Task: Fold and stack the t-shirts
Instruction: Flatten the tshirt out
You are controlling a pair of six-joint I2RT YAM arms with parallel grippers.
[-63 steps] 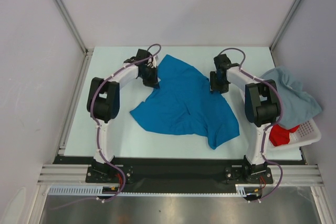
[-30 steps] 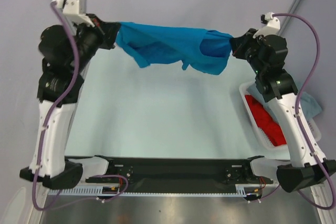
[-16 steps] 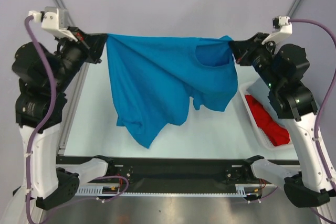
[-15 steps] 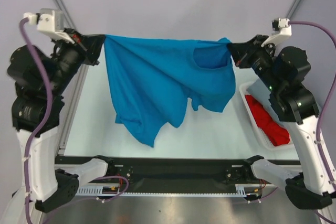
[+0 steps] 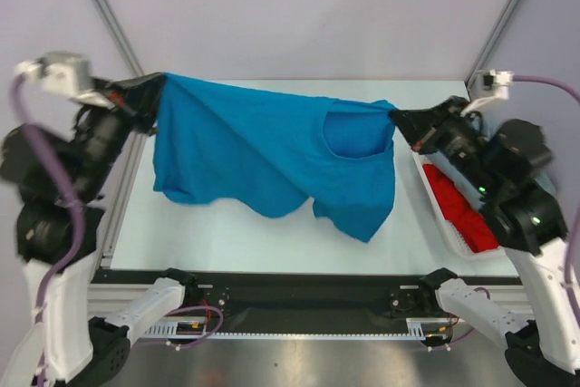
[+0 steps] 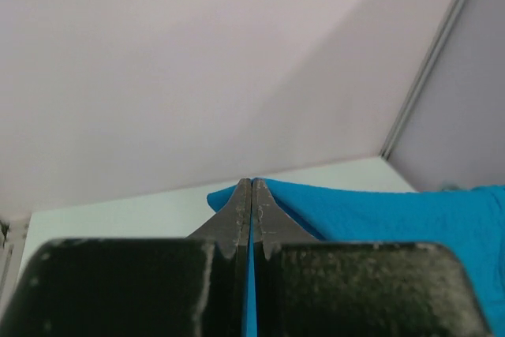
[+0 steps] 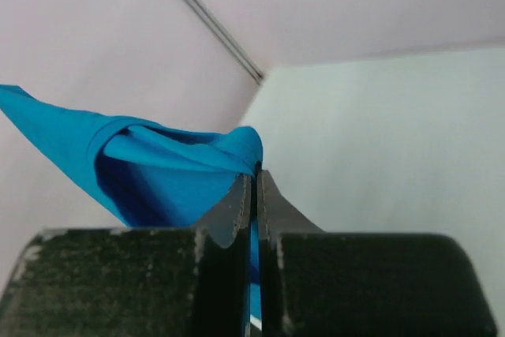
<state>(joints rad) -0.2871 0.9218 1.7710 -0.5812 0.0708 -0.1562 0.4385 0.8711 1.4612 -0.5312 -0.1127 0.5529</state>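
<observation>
Nearest the arm bases, the pale table (image 5: 227, 237) lies bare under the hanging cloth. Above it the bright blue t-shirt (image 5: 263, 151) is stretched in the air between the 2 arms. Its lower edge sags unevenly and dips lowest towards the right, and it looks clear of the table. To the right, the red t-shirt (image 5: 458, 210) lies in the white basket (image 5: 450, 244).

Higher and further back, the left gripper (image 5: 156, 90) is pinched tight on 1 upper corner of the blue shirt. The right gripper (image 5: 396, 119) is clamped on the cloth just beside the neck opening. Both wrist views show the fingers together with blue fabric between them.

This looks like the spreading step before folding. The next move calls for lowering both arms together with the top edge taut, so the shirt lands flat.
</observation>
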